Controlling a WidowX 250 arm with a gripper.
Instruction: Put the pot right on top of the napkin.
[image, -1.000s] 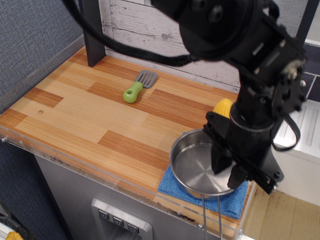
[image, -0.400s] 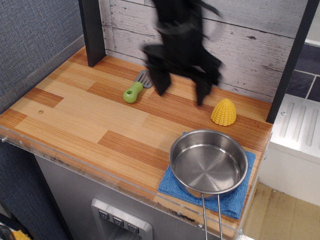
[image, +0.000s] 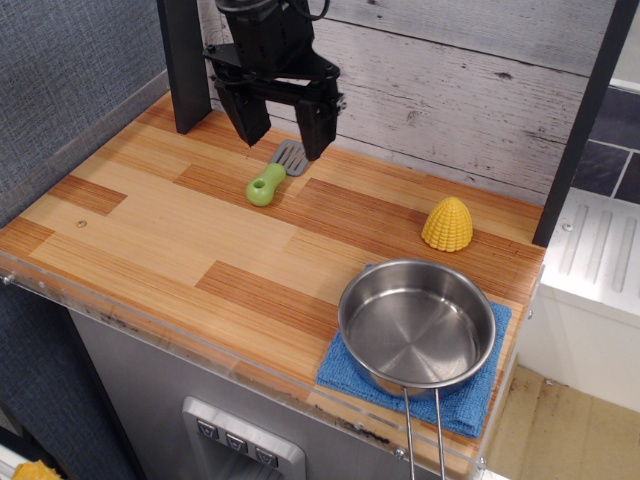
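The pot (image: 417, 328), a shallow shiny steel pan, sits upright on the blue napkin (image: 468, 406) at the table's front right corner. Its wire-loop handle (image: 423, 435) sticks out over the front edge. The napkin shows only around the pot's front and sides. My gripper (image: 281, 135) is black, open and empty. It hangs at the back of the table, far from the pot, just above the spatula's grey blade.
A green-handled grey spatula (image: 270, 179) lies at the back centre under the gripper. A yellow corn toy (image: 447, 223) stands behind the pot. A dark post (image: 186, 62) stands at the back left. A plank wall (image: 470, 70) runs along the back.
The gripper let go of the pot, rose and swung from the front right corner to the back left. The pot stays on the napkin.
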